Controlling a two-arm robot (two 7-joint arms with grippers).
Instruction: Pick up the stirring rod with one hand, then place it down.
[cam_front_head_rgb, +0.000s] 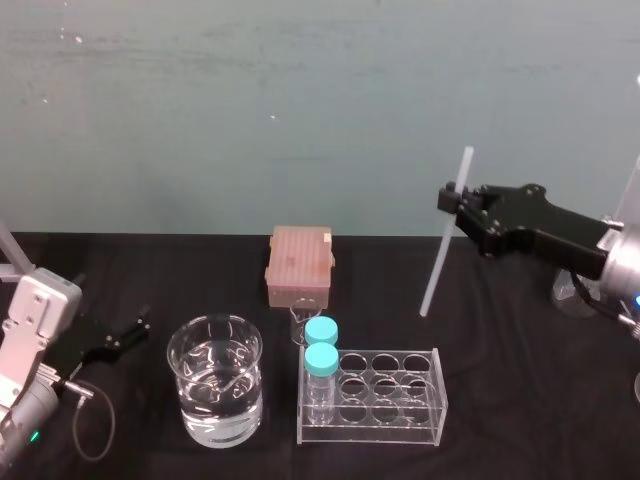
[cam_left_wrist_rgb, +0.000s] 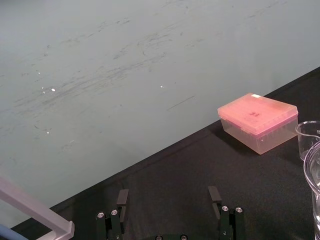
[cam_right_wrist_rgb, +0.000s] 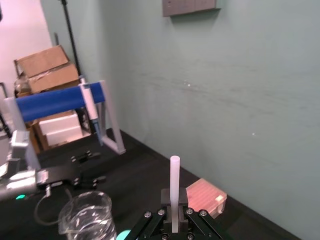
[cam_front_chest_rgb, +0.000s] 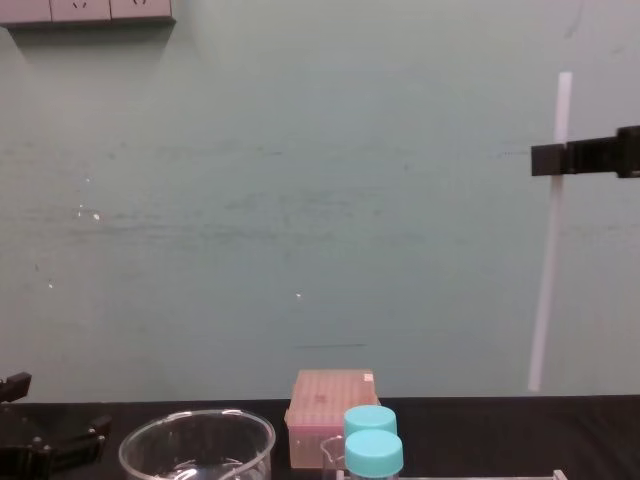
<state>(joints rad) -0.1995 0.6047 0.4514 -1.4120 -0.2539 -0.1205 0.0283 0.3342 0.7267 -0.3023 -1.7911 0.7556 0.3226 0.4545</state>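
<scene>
While the black right gripper (cam_front_head_rgb: 452, 199) reaches in from the right edge of the head view, its two fingers are pinched tight on the stirring rod (cam_front_head_rgb: 438, 262), a thin, straight, milky-white stick held near its top end. The rod hangs slightly tilted in the air, its lower tip clear of the matte black table cover (cam_front_head_rgb: 520, 350), right of centre in the frame. In the chest view the rod (cam_front_chest_rgb: 545, 280) runs down the right side against the scuffed teal wall (cam_front_chest_rgb: 300, 200), the clamp at upper right. The left gripper (cam_front_head_rgb: 125, 335) sits low at the lower left, its fingers (cam_left_wrist_rgb: 122, 197) spread wide with nothing between them. A round glass beaker (cam_front_head_rgb: 215, 385) partly filled with water stands at lower centre, just beside a clear acrylic rack (cam_front_head_rgb: 375, 432) holding two turquoise-capped tubes (cam_front_head_rgb: 321, 345). A pink box (cam_front_head_rgb: 299, 265) sits above them in the frame.
</scene>
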